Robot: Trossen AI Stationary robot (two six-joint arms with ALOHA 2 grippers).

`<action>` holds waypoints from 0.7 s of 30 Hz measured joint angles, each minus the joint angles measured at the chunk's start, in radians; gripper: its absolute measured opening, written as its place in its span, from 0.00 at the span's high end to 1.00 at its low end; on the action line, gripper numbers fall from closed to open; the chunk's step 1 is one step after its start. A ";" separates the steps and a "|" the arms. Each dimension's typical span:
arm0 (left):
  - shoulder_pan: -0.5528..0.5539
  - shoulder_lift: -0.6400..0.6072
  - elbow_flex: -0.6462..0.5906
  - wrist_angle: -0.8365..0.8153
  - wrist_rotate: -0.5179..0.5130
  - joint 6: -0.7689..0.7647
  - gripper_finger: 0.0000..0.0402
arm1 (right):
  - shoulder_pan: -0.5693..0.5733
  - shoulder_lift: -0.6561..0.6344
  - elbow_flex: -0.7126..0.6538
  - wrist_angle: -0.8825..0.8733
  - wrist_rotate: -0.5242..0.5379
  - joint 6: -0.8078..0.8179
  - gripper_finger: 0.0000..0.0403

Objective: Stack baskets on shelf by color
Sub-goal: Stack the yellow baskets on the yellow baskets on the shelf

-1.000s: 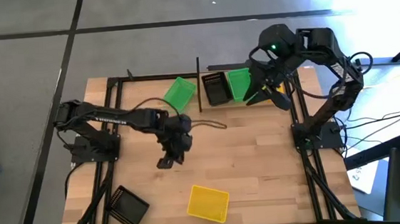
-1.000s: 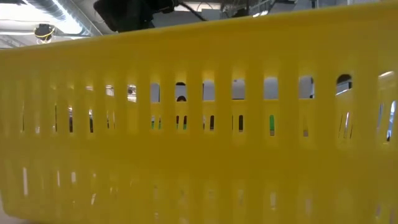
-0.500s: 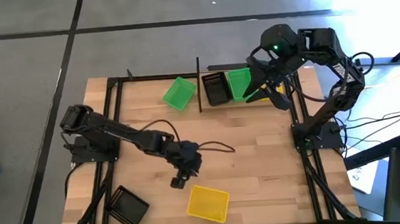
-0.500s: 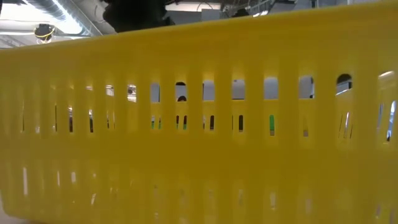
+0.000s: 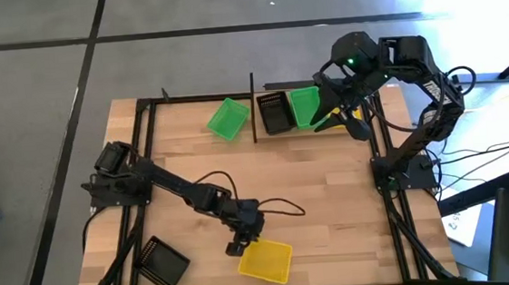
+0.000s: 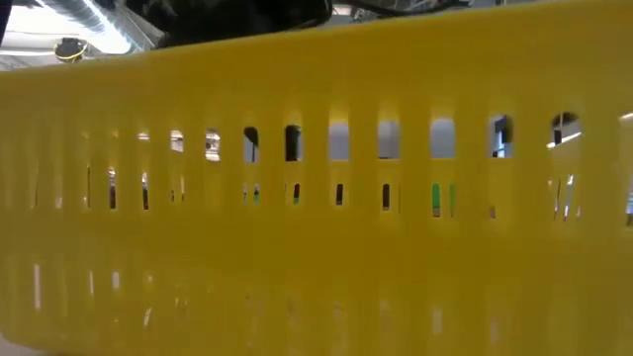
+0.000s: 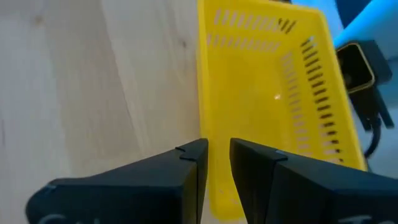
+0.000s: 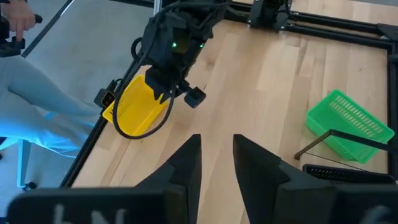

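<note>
A yellow basket [image 5: 265,259] lies flat near the table's near edge and fills the low view [image 6: 316,198]. My left gripper [image 7: 218,163] is at its far left corner, with the far long side's wall between the fingers. My right gripper [image 8: 216,163] hangs high over the far right corner, slightly open and empty. A green basket [image 5: 228,117], a black basket [image 5: 275,113] and another green one [image 5: 304,106] sit along the far edge by the shelf's black posts [image 5: 253,106]. Another black basket [image 5: 162,263] lies at the near left corner. My left gripper has the yellow basket's far long wall near its left end. One finger [image 7: 252,165] is over the inside and the other [image 7: 189,165] outside over the table. The fingers come from above, slanting down. The basket's bottom rests on the table.
The black frame rails [image 5: 138,170] run along the table's left and right sides. A cable [image 5: 278,209] trails behind the left gripper. A person's light-blue-clad limb [image 8: 43,93] shows beyond the table in the right wrist view. Bare wood spans the middle [image 5: 331,191].
My left gripper has travelled from the table's middle toward the near edge and slightly right, coming down at the yellow basket's far left corner. In the low view the basket's wall has shifted a little. My right arm has kept still.
</note>
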 joint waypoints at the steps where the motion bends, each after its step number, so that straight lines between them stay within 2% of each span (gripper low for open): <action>1: 0.001 0.006 0.002 0.003 -0.001 0.000 0.86 | 0.000 0.000 0.000 0.000 0.000 -0.001 0.77; 17: 0.003 0.017 0.001 -0.042 -0.055 0.046 0.86 | 0.000 0.000 0.000 0.000 0.000 -0.002 0.77; 21: 0.003 0.052 0.002 -0.043 -0.053 0.046 0.86 | 0.000 0.000 0.000 0.000 0.000 -0.002 0.77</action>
